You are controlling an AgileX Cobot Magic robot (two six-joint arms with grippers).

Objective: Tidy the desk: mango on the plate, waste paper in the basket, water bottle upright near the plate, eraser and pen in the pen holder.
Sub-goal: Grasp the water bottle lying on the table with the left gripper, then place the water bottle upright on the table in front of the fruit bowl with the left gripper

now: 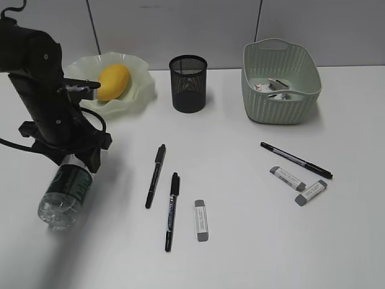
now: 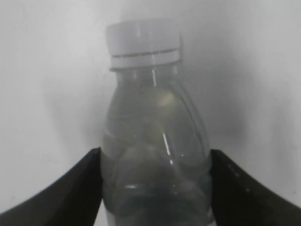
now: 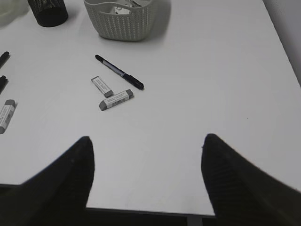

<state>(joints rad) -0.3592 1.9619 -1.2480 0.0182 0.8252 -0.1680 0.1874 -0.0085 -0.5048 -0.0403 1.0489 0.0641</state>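
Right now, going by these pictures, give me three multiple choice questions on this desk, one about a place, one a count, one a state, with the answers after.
1. Where is the mango?
A. on the plate
B. in the basket
C. in the pen holder

2. How many erasers lie on the desk?
A. one
B. three
C. five

3. How is the bottle?
A. standing by the plate
B. lying down between the left tool's fingers
C. inside the basket

Answers:
1. A, the fruit rests in the wavy dish.
2. B, one near the middle pens, two by the right pen.
3. B, it lies on its side under the left arm.
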